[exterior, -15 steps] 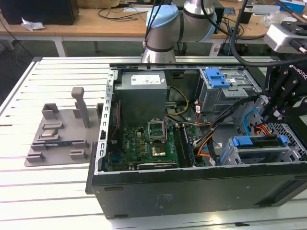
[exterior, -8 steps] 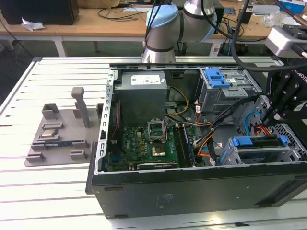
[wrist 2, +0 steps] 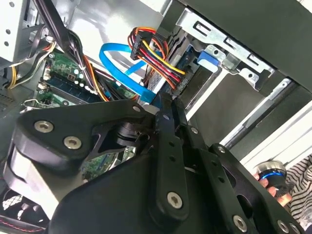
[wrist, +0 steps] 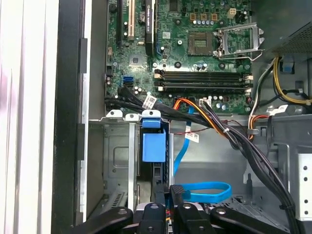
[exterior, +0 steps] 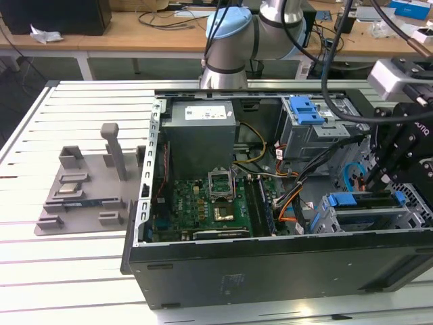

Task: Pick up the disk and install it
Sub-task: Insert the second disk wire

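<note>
open computer case [exterior: 203, 261] on slatted table [exterior: 67, 271] | pincer [exterior: 376, 181] inside case, exterior view's right

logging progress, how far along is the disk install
Looks done: the disk stands on edge in the drive cage, its blue rails showing at the top. In hand: the gripper is just above it, inside the case. Left: I cannot tell whether it is fully seated; a blue cable lies loose nearby.

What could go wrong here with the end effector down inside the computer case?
The black end effector sits close to a looped flat blue data cable and an orange, red and yellow wire bundle, so it could snag them. The blue-railed disk in the grey metal drive cage may jam if tilted.
</note>
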